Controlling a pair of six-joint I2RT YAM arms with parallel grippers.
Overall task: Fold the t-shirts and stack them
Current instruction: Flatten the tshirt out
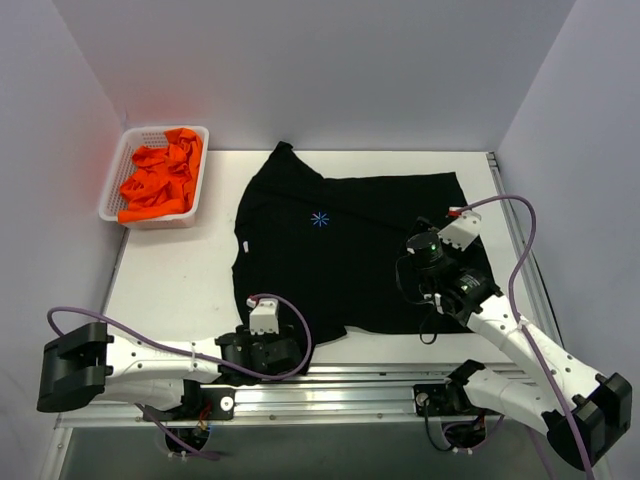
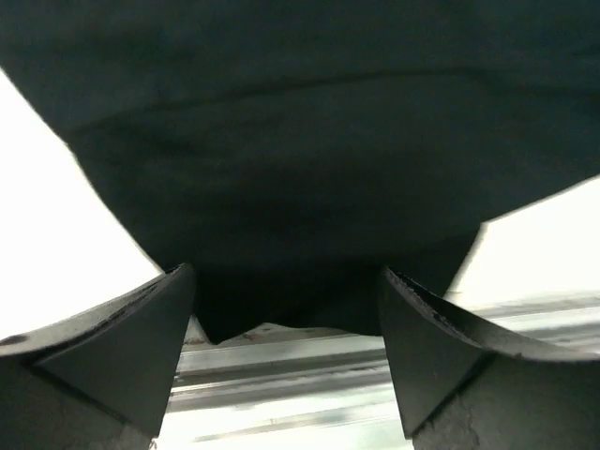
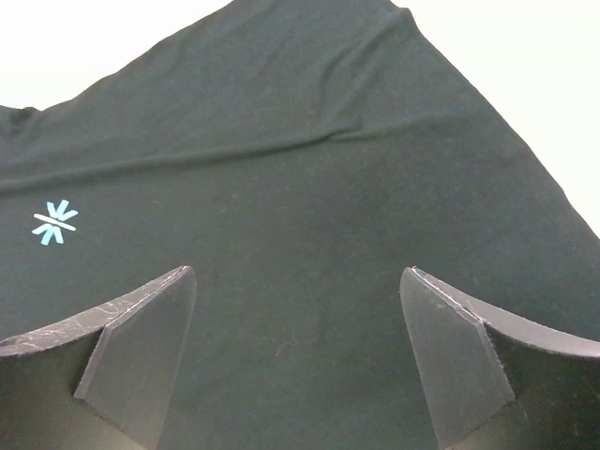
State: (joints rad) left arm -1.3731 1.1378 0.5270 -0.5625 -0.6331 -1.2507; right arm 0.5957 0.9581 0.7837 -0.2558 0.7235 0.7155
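A black t-shirt [image 1: 350, 250] with a tiny light-blue star mark [image 1: 320, 218] lies spread flat on the table. Several bright orange t-shirts [image 1: 160, 178] lie crumpled in the white mesh basket. My left gripper [image 1: 283, 348] is open at the shirt's near-left edge. In the left wrist view [image 2: 286, 314] the black cloth [image 2: 309, 159] hangs just ahead of and between the fingers, not gripped. My right gripper [image 1: 420, 250] is open above the shirt's right part. In the right wrist view [image 3: 298, 323] it hovers over flat black cloth [image 3: 309, 178], with the star mark [image 3: 54, 222] at the left.
The white mesh basket [image 1: 112, 180] stands at the far left corner of the white table [image 1: 180, 280]. An aluminium rail [image 1: 360, 378] runs along the near edge and shows under the left fingers [image 2: 300, 366]. Grey walls close in the back and sides.
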